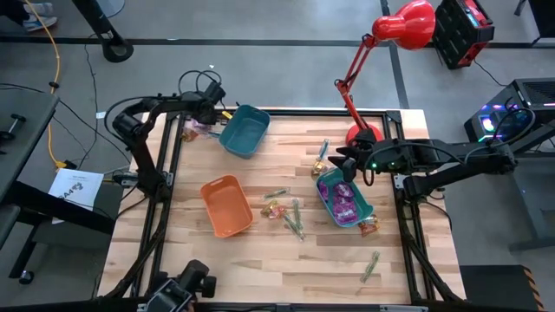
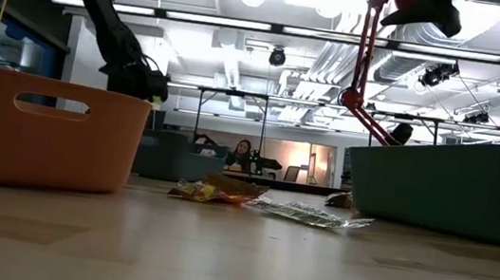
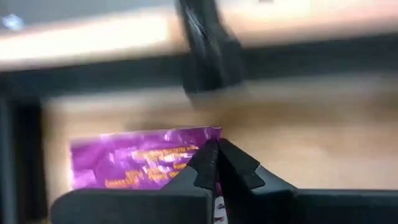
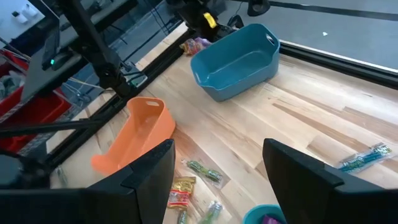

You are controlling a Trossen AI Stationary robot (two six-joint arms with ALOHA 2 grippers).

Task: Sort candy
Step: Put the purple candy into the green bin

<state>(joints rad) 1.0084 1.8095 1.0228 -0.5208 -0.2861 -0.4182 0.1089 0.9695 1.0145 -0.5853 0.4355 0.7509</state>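
Note:
My left gripper (image 3: 215,158) is at the table's far left corner, left of the blue bin (image 1: 244,130), and is shut on a shiny purple packet (image 3: 134,163). My right gripper (image 4: 217,180) hangs open above the far end of the teal bin (image 1: 364,208), which holds several purple packets (image 1: 344,198). The orange bin (image 1: 227,205) stands mid-table. Loose candy lies between the bins: an orange-yellow piece (image 1: 272,208), greenish sticks (image 1: 296,218), more near the lamp (image 1: 323,154) and toward the near edge (image 1: 370,264). My left gripper pinches the purple packet by one short end (image 3: 208,138) between its two shut fingers. The rest of the packet spreads flat away from the fingertips, over the wood by the black frame rail. Whether it is lifted clear of the table I cannot tell.
A black frame rail (image 1: 173,147) runs along the table's edges, close beside my left gripper. The red lamp (image 1: 403,24) stands at the far right, its base (image 1: 360,134) just behind my right arm. More wrapped pieces (image 1: 191,130) lie at the far left corner. Bare wood (image 1: 286,269) lies toward the near edge.

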